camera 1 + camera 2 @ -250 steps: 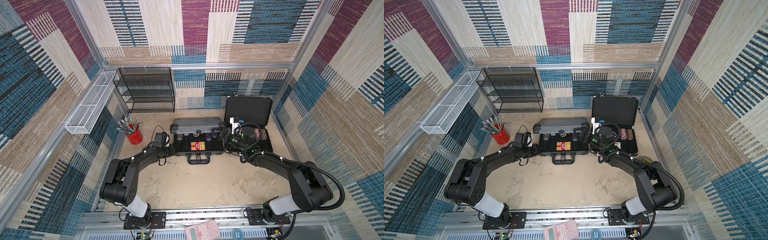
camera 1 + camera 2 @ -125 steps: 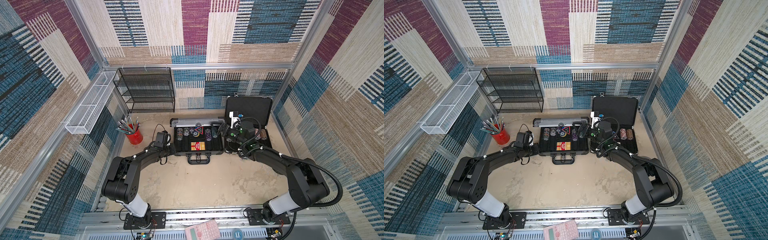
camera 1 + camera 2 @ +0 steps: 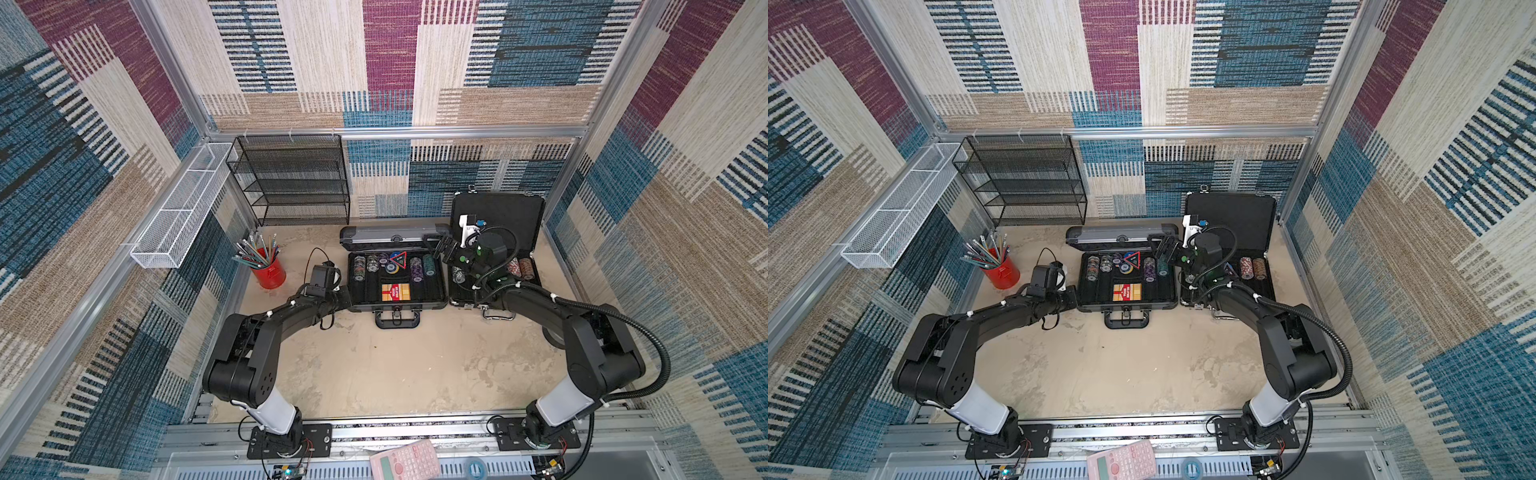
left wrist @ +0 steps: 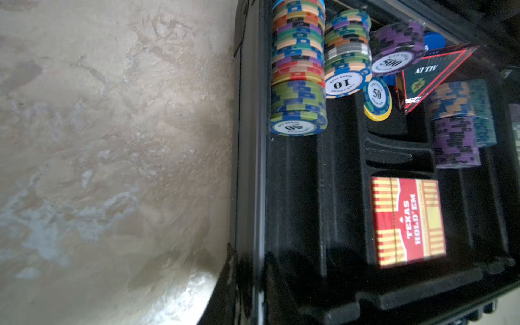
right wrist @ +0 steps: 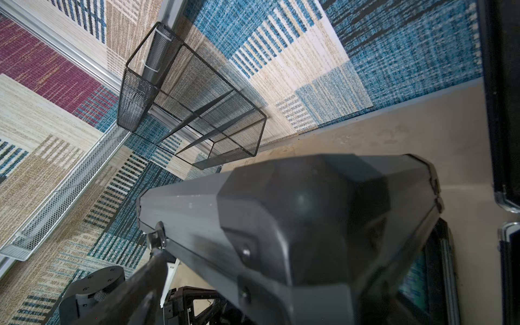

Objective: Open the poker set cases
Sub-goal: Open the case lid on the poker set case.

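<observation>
A red cup of pencils stands by the counter's left edge, and a mesh shelf stands along the back edge. The left pincer, jaws slightly apart, lies at the front left corner of the grey case; whether it pinches anything cannot be told. This case sits open at mid back, with chips and a card box inside. The right pincer, jaws apart, is at the right end of the lid. The black case lies open in the back right corner.
</observation>
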